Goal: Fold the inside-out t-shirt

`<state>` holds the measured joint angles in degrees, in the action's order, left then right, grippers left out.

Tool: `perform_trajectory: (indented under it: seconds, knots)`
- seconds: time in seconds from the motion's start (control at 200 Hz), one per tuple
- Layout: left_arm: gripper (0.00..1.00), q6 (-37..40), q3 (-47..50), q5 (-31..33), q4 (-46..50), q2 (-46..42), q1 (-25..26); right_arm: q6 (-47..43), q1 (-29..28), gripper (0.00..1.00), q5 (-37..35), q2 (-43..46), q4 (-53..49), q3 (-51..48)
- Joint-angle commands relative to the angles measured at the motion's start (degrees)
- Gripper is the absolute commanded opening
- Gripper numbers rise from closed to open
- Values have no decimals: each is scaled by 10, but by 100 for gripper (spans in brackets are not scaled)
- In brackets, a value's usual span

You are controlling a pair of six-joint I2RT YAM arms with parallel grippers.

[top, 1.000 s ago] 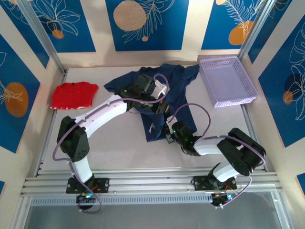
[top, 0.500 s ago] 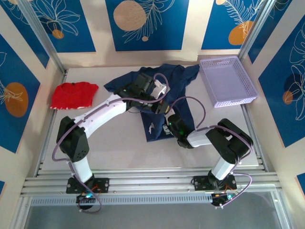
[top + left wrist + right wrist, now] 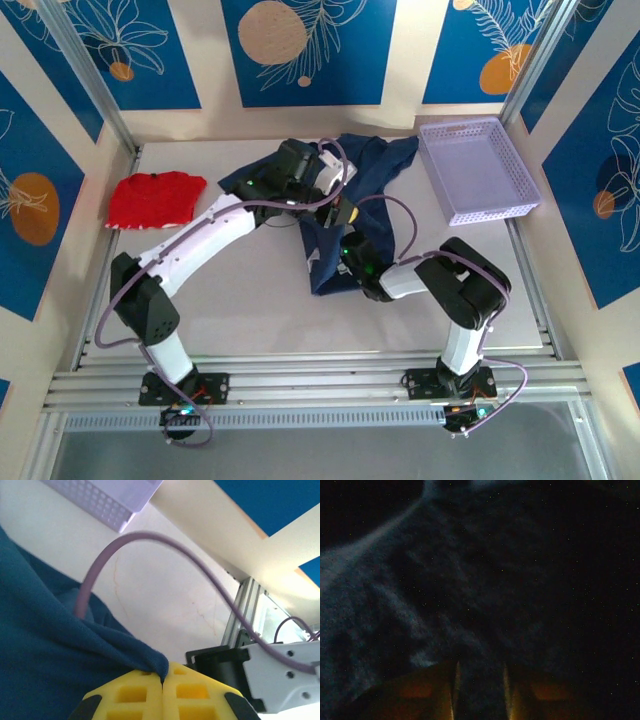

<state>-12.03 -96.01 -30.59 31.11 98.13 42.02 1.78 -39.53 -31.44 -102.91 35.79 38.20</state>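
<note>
My left gripper (image 3: 162,680) has its yellow fingers pressed together, nipping a small peak of the inside-out t-shirt (image 3: 375,160) at the very tips. The navy cloth falls away from that peak to the left in my left wrist view.

My right gripper (image 3: 480,680) is sunk into the same shirt. Its wrist view is nearly black. I can make out two dull orange fingers standing a little apart with dark cloth in the gap, but I cannot tell whether they are biting it.

From above, the shirt lies rumpled just left of the lilac mesh basket (image 3: 478,170). One sleeve reaches close to the basket's left wall, and a long strip trails down toward my bases. On that strip is a small pale mark (image 3: 314,256), too small to read. I can read no writing anywhere else.

A purple cable (image 3: 150,536) arcs across my left wrist view in front of the table (image 3: 240,310). My left arm lies across the shirt's left half and hides it from above. The red garment (image 3: 155,198) sits far left of the basket, well apart from the shirt. Behind the basket are blue wall panels (image 3: 305,45) with orange discs and white leaf outlines.
</note>
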Motion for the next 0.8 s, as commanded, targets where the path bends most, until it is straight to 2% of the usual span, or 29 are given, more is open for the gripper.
perform_trajectory:
  seconds: [0.0,0.13,0.345,0.475,0.795]
  knots:
    - [0,7,-25,-34,3,3,15,7,9,39,-26,-15,-30,40]
    - [0,-9,-14,-46,-23,-27,27,15,16,47,-32,-34,-60,79]
    - [0,-10,-30,-55,-18,-46,52,35,25,50,-54,-56,-138,157]
    - [0,-9,-32,-59,-17,-63,65,53,43,52,-48,-69,-190,204]
    - [0,-5,-57,-61,-21,-76,73,81,55,67,-23,-123,-327,309]
